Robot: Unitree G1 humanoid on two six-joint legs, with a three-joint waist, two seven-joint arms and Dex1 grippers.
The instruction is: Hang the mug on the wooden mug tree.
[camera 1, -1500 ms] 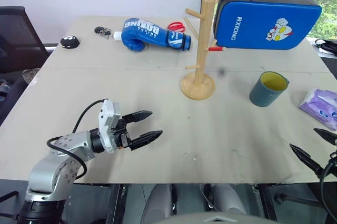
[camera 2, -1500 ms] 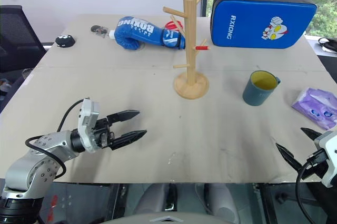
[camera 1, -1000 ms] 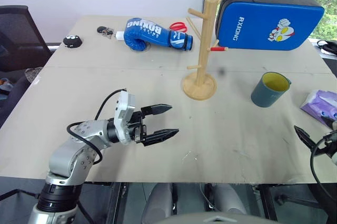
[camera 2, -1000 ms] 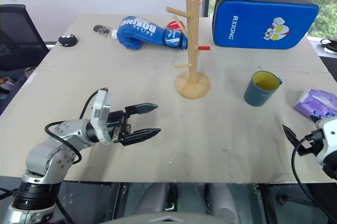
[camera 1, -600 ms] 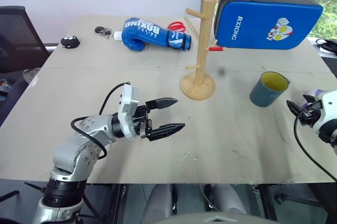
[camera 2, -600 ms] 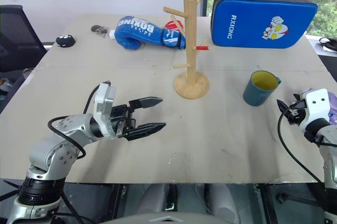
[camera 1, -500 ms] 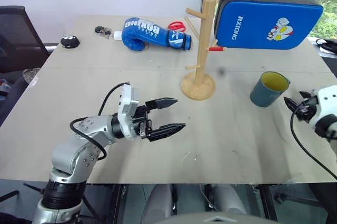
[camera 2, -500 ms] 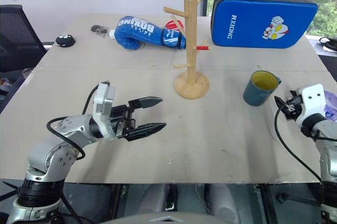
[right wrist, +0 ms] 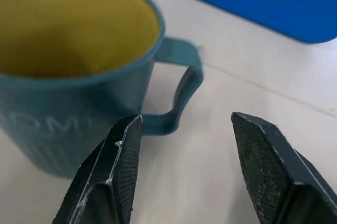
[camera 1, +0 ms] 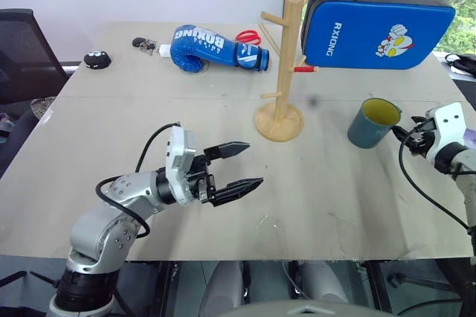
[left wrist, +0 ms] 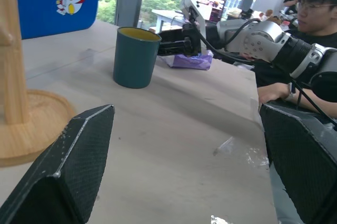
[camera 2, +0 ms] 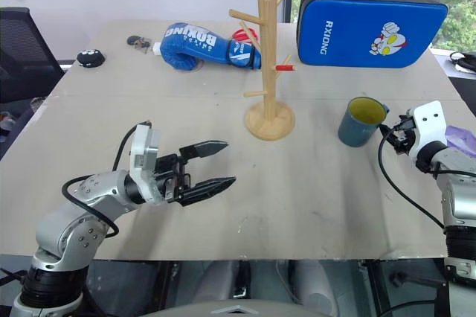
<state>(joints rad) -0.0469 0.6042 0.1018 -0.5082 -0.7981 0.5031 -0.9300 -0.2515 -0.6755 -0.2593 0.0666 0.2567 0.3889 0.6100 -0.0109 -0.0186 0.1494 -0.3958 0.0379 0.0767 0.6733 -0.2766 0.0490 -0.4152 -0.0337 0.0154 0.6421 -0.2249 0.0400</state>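
The right claw [right wrist: 181,174] has swung in from the lower right to the mug [camera 1: 370,123] at right of frame, fingers parted around its handle (not clenched yet); left claw [camera 1: 238,167] hangs released.

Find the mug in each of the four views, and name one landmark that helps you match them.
Left eye view: mug at right, near the right gripper.
Right eye view: right of centre.
Left wrist view: upper middle, left of the gripper.
Right wrist view: up close, handle between the gripper's fingers.
Shared landmark: the blue pad.
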